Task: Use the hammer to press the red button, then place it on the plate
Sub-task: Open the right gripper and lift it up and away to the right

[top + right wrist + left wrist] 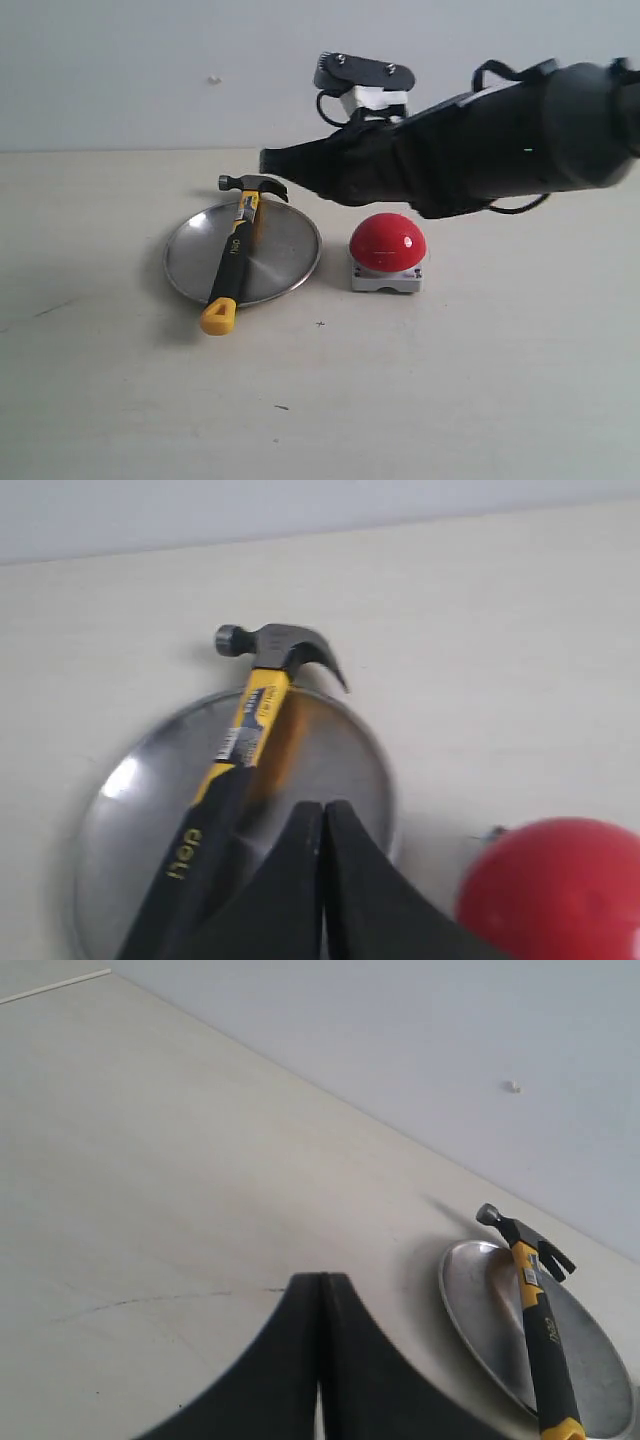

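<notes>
Since the hammer lies across the plate, long axis approx 12-to-6, head past the rim at 12 o'clock, yellow butt at 6, w/ the button at the plate's 3, we judge it stiff & head-heavy; we'd grab the black handle mid-length. Right gripper & left gripper are both clenched on nothing
</notes>
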{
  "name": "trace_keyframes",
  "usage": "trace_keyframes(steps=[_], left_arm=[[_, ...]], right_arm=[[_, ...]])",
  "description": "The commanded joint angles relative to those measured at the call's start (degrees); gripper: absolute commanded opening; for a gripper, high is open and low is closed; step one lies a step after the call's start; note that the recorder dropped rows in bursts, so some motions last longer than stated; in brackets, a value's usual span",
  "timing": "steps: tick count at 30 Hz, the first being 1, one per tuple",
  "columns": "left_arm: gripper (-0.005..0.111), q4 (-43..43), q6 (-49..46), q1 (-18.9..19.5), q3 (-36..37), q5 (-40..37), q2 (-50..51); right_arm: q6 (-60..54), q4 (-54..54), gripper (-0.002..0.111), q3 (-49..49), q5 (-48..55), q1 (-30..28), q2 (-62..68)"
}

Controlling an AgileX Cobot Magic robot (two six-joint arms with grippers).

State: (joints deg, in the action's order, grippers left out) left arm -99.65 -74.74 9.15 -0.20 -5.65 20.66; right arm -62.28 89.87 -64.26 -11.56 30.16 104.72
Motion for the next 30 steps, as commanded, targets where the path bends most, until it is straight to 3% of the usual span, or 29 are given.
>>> trace_keyframes(steps=[1, 6, 11, 30], left_arm=[[0.0, -0.3, -0.13, -0.1, 0.2, -0.04, -0.31], [0.0, -0.3, -0.13, -0.1, 0.2, -0.04, -0.31], [0.0, -0.3, -0.13, -0.1, 0.2, -0.04, -0.31], [0.0, -0.3, -0.13, -0.1, 0.2, -0.04, -0.31]], right_arm=[[-7.22, -2.28, 0.0, 12.32, -6.1, 3.33, -15.56], [-7.08, -2.54, 0.0, 26.62, -3.06, 8.71, -38.25], [-6.64, -1.26, 0.0, 29.95, -3.31, 8.84, -49.68], [-6.86, -1.69, 0.0, 29.95, -4.7, 9.01, -55.55]])
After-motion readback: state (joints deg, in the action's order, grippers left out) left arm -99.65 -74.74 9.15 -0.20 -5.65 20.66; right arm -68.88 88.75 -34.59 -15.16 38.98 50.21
